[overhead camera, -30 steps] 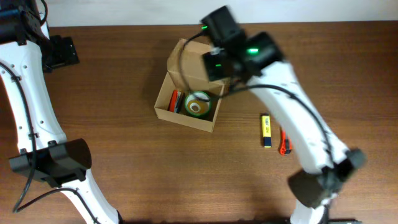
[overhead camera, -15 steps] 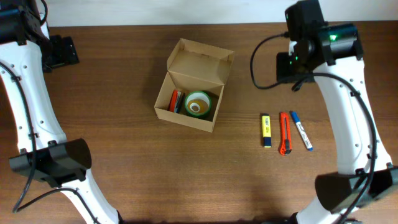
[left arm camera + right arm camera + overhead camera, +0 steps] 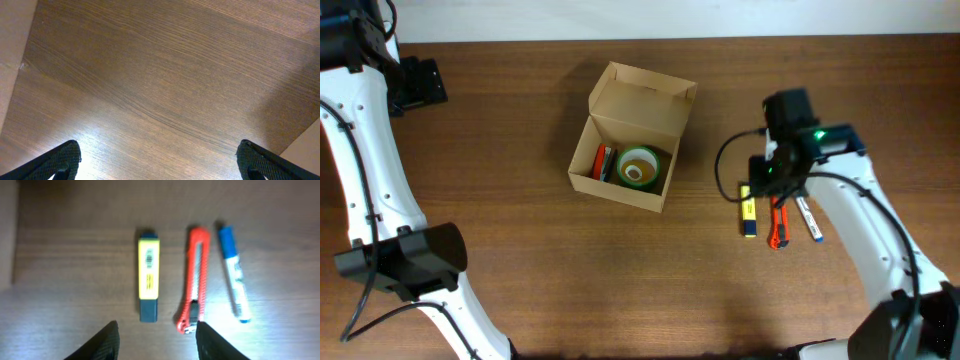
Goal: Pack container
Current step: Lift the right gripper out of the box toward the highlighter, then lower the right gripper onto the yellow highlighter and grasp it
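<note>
The container point(image 3: 640, 108), a tan cardboard box, stands open at the table's middle with its flap lid raised at the back. Inside lie a green tape roll point(image 3: 638, 167) and a red-orange item point(image 3: 603, 162). A yellow highlighter point(image 3: 747, 212) point(image 3: 148, 280), a red utility knife point(image 3: 778, 228) point(image 3: 195, 280) and a blue marker point(image 3: 809, 220) point(image 3: 233, 275) lie side by side to the box's right. My right gripper point(image 3: 767, 178) point(image 3: 157, 340) is open and empty, just above the highlighter and knife. My left gripper point(image 3: 420, 82) point(image 3: 160, 160) is open and empty over bare table at the far left.
The wooden table point(image 3: 570, 280) ends at a pale wall along the back. The left arm's base point(image 3: 405, 262) stands at the front left. A pale edge point(image 3: 12, 60) shows at the left of the left wrist view.
My right arm has swung from above the box out to the right, then come down toward the front over the highlighter, knife and marker. The left arm has not moved.
</note>
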